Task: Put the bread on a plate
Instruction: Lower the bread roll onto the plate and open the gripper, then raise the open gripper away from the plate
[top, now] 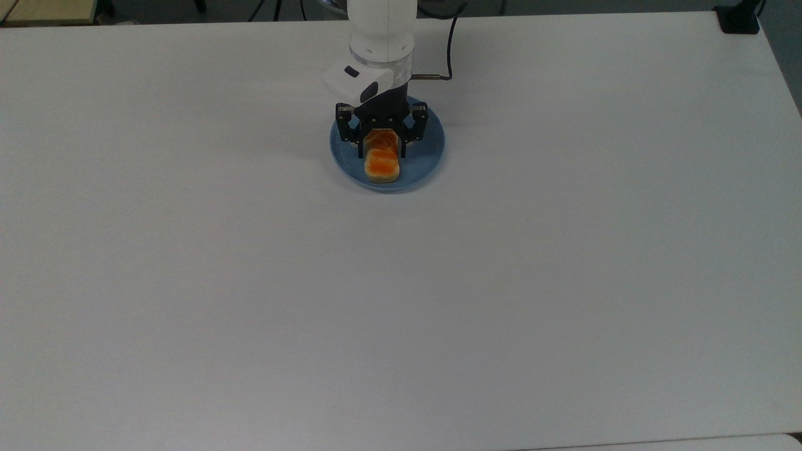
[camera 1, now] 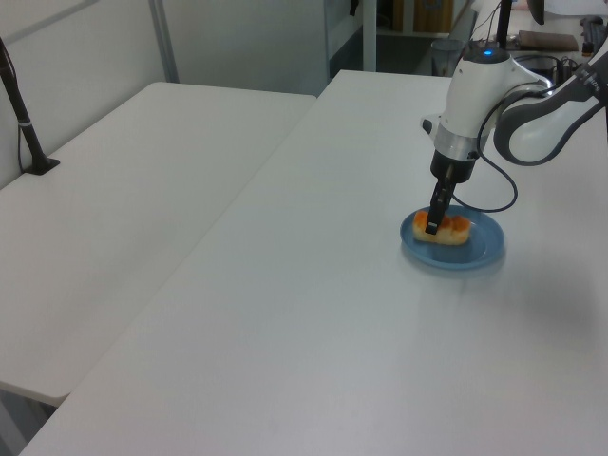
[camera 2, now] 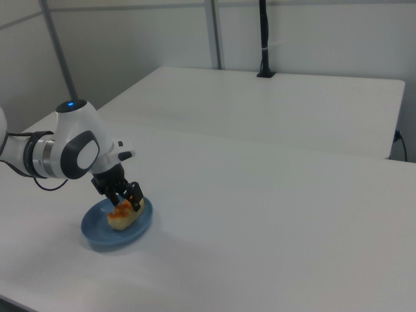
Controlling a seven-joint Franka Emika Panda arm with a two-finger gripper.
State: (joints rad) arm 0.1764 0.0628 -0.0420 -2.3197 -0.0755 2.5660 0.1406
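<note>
The bread (top: 382,165), an orange-brown glazed loaf with pale sides, lies on the blue plate (top: 428,155) near the far middle of the white table. My gripper (top: 382,148) hangs straight down over the loaf's far half. It is open, with a black finger close on each side of the bread. In the left view the bread (camera 1: 450,230) rests in the plate (camera 1: 481,250), and the gripper (camera 1: 434,226) is low at the loaf's left end. In the right view the gripper (camera 2: 130,201) stands over the bread (camera 2: 122,217) on the plate (camera 2: 96,232).
A black cable (top: 448,50) runs from the wrist toward the table's far edge. A black clamp (top: 739,19) sits at the far right corner in the top view. A second white table (camera 1: 114,190) adjoins on the left view's left. A black post (camera 2: 263,39) stands on it.
</note>
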